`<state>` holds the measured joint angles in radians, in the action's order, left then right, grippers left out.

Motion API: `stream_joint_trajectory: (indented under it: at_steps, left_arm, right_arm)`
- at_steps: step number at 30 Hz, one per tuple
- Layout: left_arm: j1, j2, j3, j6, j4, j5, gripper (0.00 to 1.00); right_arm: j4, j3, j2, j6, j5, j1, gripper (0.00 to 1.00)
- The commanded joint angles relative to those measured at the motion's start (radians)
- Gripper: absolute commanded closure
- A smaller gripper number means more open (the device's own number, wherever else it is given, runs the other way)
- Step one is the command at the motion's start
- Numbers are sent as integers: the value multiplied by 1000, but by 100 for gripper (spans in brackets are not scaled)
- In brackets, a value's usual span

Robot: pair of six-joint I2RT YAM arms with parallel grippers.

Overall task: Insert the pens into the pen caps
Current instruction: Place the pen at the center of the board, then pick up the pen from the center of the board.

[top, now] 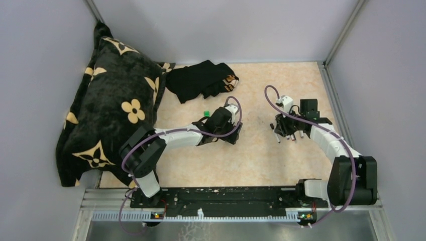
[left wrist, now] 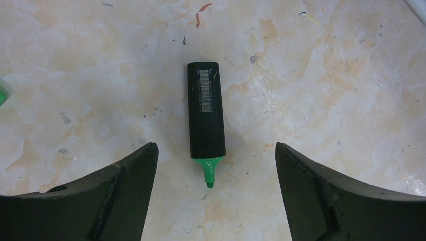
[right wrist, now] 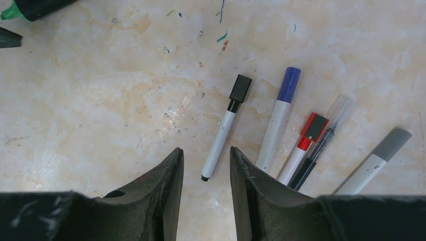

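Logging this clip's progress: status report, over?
Left gripper open over uncapped black marker. Right gripper open, empty, black-capped white pen just below it. Green cap loose on table, nothing blocking.

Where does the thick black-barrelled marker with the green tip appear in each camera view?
Top external: not visible, under the left gripper.
Left wrist: thick black-barrelled marker lies central, green tip pointing down the picture.
Right wrist: top-left corner, green tip showing.
Shared landmark: beige marbled tabletop.
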<state>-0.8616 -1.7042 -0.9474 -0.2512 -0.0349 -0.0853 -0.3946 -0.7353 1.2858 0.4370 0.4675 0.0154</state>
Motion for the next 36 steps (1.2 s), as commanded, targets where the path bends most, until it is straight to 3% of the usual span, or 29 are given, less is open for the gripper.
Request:
stream_joint_trajectory:
  at_steps: [1, 4, 8, 17, 21, 27, 31, 36]
  left_arm:
    - [4, -59, -77, 43, 107, -6, 12]
    - [4, -98, -124, 53, 153, -24, 19]
    - [4, -147, -180, 54, 211, -34, 38]
    - [1, -200, -219, 53, 263, -35, 45]
    - [-2, -230, -237, 53, 282, -31, 55]
    - [-15, -250, -246, 62, 316, -68, 56]
    - [-25, -264, -251, 71, 339, -82, 50]
    - [-38, -282, -252, 78, 362, -108, 53]
  right_arm:
    - [-26, -44, -49, 40, 81, -12, 62]
    - [-32, -46, -57, 46, 102, -12, 62]
    - [-36, -49, -67, 51, 119, -12, 62]
    - [-38, -49, -100, 55, 151, -12, 62]
    - [-37, -47, -117, 58, 173, -12, 62]
    - [-40, -44, -151, 67, 220, -12, 62]
    - [-50, -44, -175, 86, 266, -12, 62]
    - [-58, -37, -215, 111, 325, -39, 62]
